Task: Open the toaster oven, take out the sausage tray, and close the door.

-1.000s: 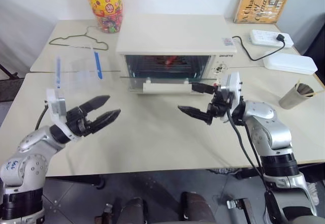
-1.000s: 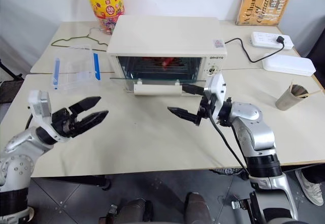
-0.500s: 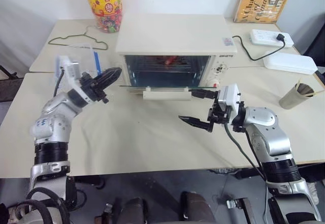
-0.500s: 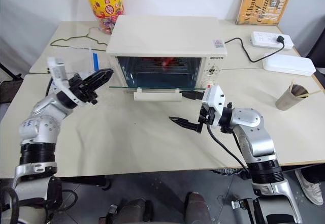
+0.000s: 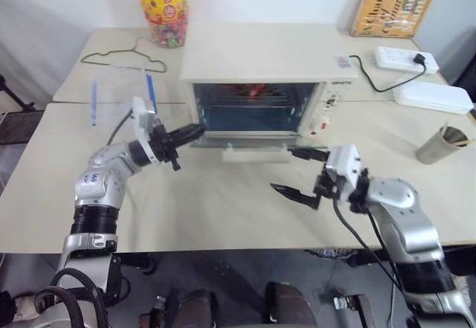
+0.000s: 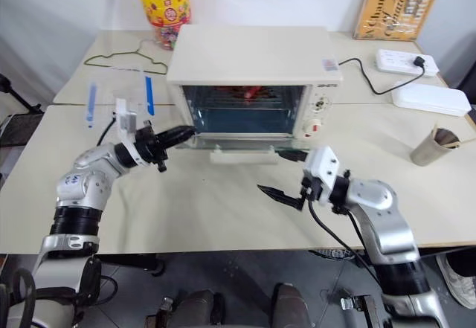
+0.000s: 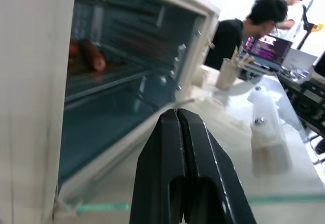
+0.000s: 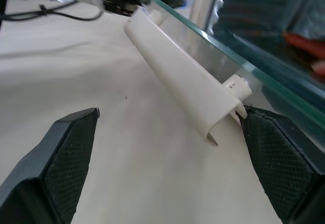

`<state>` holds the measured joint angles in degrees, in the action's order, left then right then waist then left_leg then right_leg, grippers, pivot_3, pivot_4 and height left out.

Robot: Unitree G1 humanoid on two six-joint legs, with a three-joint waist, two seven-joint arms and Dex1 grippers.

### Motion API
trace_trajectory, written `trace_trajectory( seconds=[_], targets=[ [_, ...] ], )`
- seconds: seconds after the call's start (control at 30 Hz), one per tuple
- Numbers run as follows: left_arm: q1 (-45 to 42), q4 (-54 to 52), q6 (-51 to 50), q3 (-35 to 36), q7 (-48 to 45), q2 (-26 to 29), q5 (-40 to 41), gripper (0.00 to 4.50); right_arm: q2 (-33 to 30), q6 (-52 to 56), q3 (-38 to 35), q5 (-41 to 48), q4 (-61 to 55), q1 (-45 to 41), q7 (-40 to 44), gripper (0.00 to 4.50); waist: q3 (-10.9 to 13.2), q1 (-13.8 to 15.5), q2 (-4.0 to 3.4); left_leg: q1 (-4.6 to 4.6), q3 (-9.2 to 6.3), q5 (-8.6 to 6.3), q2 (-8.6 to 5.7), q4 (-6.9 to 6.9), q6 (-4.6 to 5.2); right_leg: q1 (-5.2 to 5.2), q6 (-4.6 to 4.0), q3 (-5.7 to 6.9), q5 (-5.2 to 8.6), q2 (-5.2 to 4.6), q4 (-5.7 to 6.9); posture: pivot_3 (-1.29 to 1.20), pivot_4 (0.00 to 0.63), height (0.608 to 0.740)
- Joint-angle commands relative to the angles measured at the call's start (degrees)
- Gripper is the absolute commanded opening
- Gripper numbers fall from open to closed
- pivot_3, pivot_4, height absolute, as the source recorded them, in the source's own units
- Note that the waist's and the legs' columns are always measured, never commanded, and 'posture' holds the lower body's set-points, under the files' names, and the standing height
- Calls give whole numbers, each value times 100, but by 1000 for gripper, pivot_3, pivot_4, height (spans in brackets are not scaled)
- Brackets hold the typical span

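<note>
From overhead, we see one toaster oven [image 5: 268,82], its door [image 5: 249,140] partly lowered; our left gripper [image 5: 192,130], pinched together, sits at the door's corner, our right gripper [image 5: 301,172] spread below the handle.

Left wrist: two sausages on the sausage tray [image 7: 84,64] inside. Pushing the glass might slam it.
</note>
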<state>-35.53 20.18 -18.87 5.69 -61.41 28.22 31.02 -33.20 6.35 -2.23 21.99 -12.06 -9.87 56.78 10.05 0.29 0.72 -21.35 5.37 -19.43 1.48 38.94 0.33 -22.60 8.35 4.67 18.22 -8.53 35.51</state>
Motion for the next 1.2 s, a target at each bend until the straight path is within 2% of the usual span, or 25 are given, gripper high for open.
trace_trajectory(
  seconds=[0.03, 0.2, 0.37, 0.57, 0.73, 0.83, 0.97, 1.1, 1.2],
  targets=[
    [163, -264, 219, -141, -125, 59, -254, 15, -327, -55, -694, 40, -374, 895, -122, 4500, 2, 87, 2, -6, 2, -9, 0, 13, 6, 1, 0, 1, 0, 0, -1, 0, 150, 740],
    [322, -133, 463, -157, -87, -35, -463, 15, -553, -56, -1468, 194, -571, 1631, -318, 4500, 3, 106, 5, -5, 13, -12, 0, 34, 16, 13, 7, -10, -23, 0, -14, 0, 150, 740],
    [498, -61, 870, -384, -95, -75, -850, 15, -745, 53, -1637, 221, -623, 1194, -484, 4500, 2, 55, 4, 9, 12, -12, 11, 26, 16, 11, 3, -18, -25, 8, -12, 0, 150, 740],
    [634, 39, 1297, -517, 37, -89, -1208, 15, -647, 599, -936, 182, -766, -82, -789, 4500, 1, 41, 1, 7, 11, -12, 13, 26, 15, 6, 3, -16, -25, 7, -12, 0, 150, 740],
    [958, -459, 1288, -125, 126, -317, -692, 15, -104, 783, 407, -907, -506, -1456, -1425, 4500, 1, 21, 1, 4, 13, -13, 12, 28, 17, 2, 3, -12, -25, 1, -12, 0, 150, 740],
    [1415, -1338, 951, 321, 379, -323, -158, 544, 282, 503, 1111, -1905, 144, -2156, -1945, 4500, 2, -59, 4, 0, 6, -14, 20, 28, 15, -4, 2, -4, -25, 2, -8, 0, 150, 740],
    [1752, -1991, 613, 522, 592, -188, 88, 1716, 388, -342, 1567, -2895, 895, -2611, -2414, 4500, 2, -44, 3, -13, -3, -15, 18, 26, 15, -17, 3, 2, -25, -4, -3, 0, 150, 740],
    [2505, -3042, 206, 1172, 947, 102, 533, 2890, 848, -792, 2321, -4451, 2411, -3595, -3702, 4500, 3, -190, 3, -11, -3, -15, 20, 27, 15, -17, 3, -1, -25, -9, -6, 0, 150, 740],
    [2813, -3401, 96, 1398, 1136, 123, 750, 3758, 1163, -972, 2561, -5084, 3374, -4184, -4503, 4500, 4, -315, 0, -4, -8, -15, 30, 21, 12, -20, -5, 0, -21, -3, 1, 0, 150, 740]
  ],
)
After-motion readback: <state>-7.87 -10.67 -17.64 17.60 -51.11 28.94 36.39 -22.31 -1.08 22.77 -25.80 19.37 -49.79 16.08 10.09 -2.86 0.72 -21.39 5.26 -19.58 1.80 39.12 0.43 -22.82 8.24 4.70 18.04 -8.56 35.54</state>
